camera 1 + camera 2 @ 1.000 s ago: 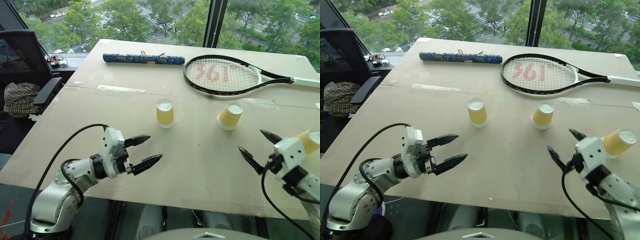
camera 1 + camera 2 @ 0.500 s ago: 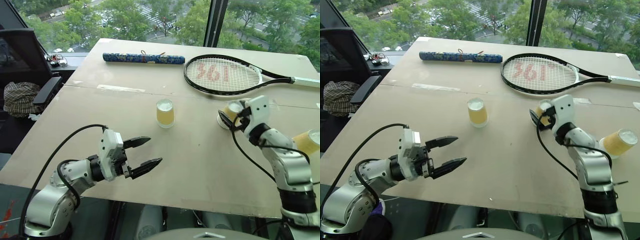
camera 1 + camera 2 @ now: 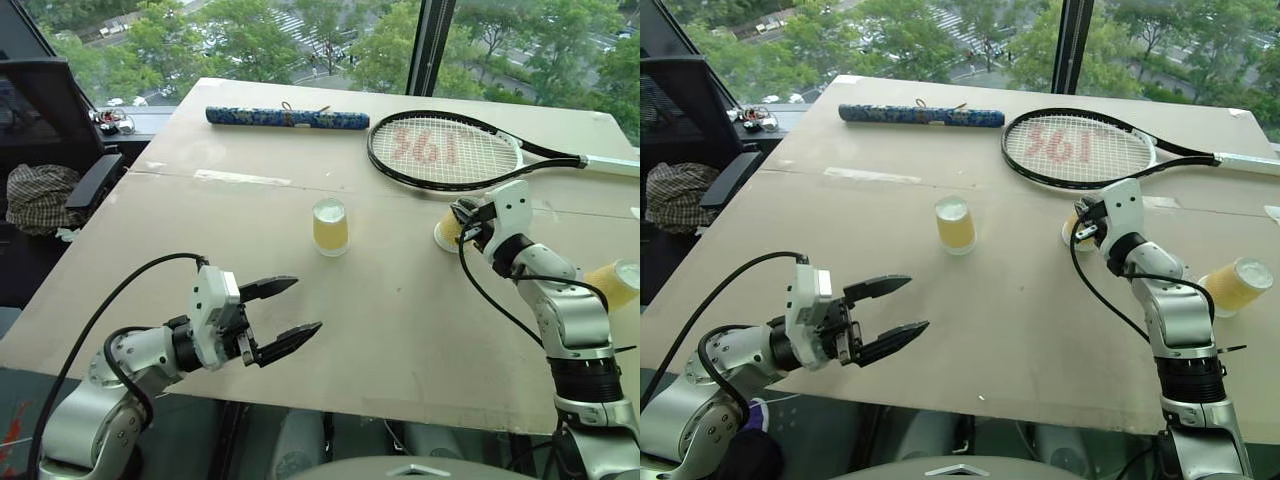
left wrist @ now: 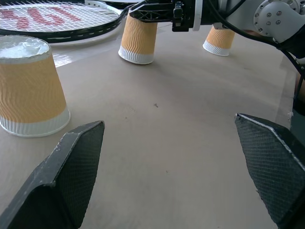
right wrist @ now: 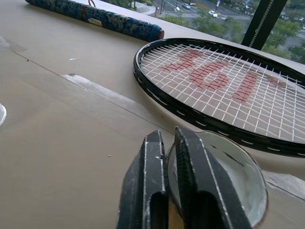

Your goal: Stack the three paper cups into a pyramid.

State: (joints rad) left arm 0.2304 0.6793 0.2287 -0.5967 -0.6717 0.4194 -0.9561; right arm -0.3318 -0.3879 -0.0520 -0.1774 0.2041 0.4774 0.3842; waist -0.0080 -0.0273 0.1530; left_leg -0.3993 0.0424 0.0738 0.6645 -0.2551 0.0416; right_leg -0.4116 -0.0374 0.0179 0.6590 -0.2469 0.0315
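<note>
Table (image 3: pixel 300 300) carries every item, listed here from largest down. Racket (image 3: pixel 445 150) lies flat at the far side, beside a blue patterned tube (image 3: pixel 288 118); neither belongs to the task, and both are well away from the open working area.

Left gripper (image 3: pixel 285 313) hangs over the near edge with its fingers spread wide and nothing between them. It points toward the cups, apparently waiting for its turn.

Right gripper (image 3: pixel 467 222) reaches out to the middle cup (image 3: pixel 447 230). Its fingers are pressed together over the cup's top edge, one outside the wall and one inside the white recess, as the right wrist view shows. Pinching the wall is a workable hold on a thin tapered cup, which stands upside down just short of the racket frame.

Left cup (image 3: pixel 329 226) stands inverted near the table's centre, well apart from the middle cup. Right cup (image 3: pixel 613 283) rests near the right edge, also upside down.

Judged stage: first pick in hand, no cups yet grouped. The two base cups must stand side by side before the third goes on top.
</note>
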